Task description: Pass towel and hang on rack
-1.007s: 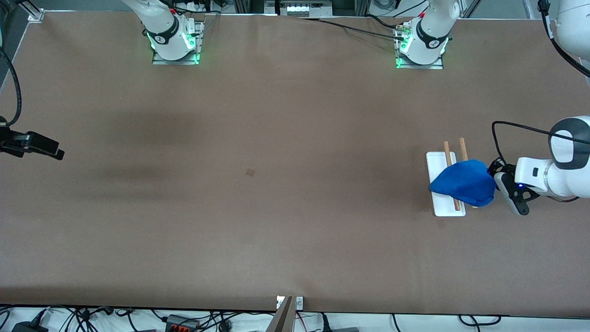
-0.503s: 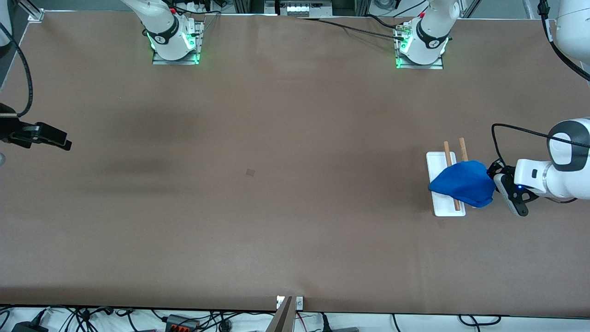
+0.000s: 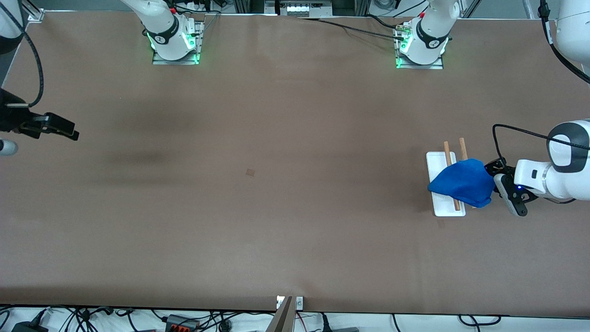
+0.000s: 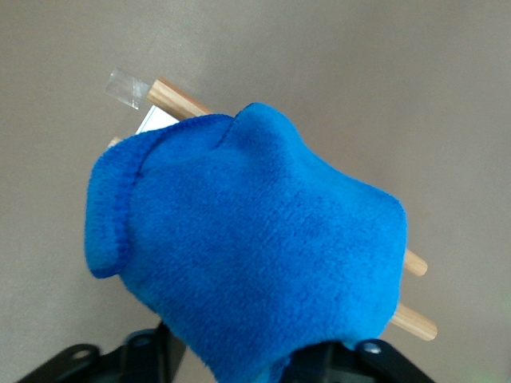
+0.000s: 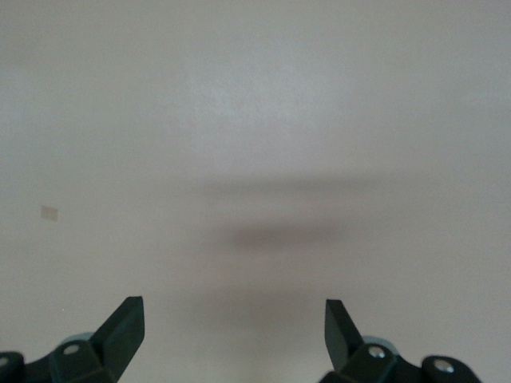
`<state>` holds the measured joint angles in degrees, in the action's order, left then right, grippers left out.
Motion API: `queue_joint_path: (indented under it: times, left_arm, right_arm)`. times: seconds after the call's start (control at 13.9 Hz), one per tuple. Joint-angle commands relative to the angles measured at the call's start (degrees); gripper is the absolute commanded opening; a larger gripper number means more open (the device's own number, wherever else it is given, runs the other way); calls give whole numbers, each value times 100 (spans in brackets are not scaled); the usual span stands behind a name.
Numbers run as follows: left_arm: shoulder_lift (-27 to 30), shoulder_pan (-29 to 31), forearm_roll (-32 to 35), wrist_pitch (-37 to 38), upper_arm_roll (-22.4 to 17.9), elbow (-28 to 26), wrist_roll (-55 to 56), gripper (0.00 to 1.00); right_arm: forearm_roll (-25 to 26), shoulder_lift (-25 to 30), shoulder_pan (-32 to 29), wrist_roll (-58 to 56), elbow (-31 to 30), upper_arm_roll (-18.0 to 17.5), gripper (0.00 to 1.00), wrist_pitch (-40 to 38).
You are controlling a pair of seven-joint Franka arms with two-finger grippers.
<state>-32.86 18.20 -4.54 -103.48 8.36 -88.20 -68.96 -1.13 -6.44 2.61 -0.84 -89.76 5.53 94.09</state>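
The royal-blue towel (image 3: 462,183) lies bunched over the two wooden rods (image 3: 446,150) of the rack, whose white base (image 3: 435,162) stands toward the left arm's end of the table. My left gripper (image 3: 496,180) is beside the rack, opening at the towel's edge. In the left wrist view the towel (image 4: 247,247) covers the fingertips and most of the rods (image 4: 172,96). My right gripper (image 3: 64,129) is open and empty over the bare table at the right arm's end; its right wrist view (image 5: 231,319) shows only table.
A small brown mark (image 3: 250,172) lies near the table's middle. The arm bases (image 3: 175,46) stand along the table's edge farthest from the front camera. Cables and plugs (image 3: 184,323) run below the edge nearest to it.
My right gripper has moved away from the front camera and a little toward the table's middle. My left gripper and the towel have shifted very slightly over the rack.
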Motion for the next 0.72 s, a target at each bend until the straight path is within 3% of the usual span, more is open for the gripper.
queue_joint_path:
  times: [0.0,0.22,0.65]
  left_arm:
    - [43,157,32,283,61,118,-118,75]
    - [34,175,41,548,43,461,-275,78]
    - [60,184,67,926,34,575,-267,79]
  right_arm:
    - [131,538,90,-215,-831,63,100,425]
    - [175,671,90,-259,-1078,63,100,645]
    - [175,653,117,-259,-490,115,100,58]
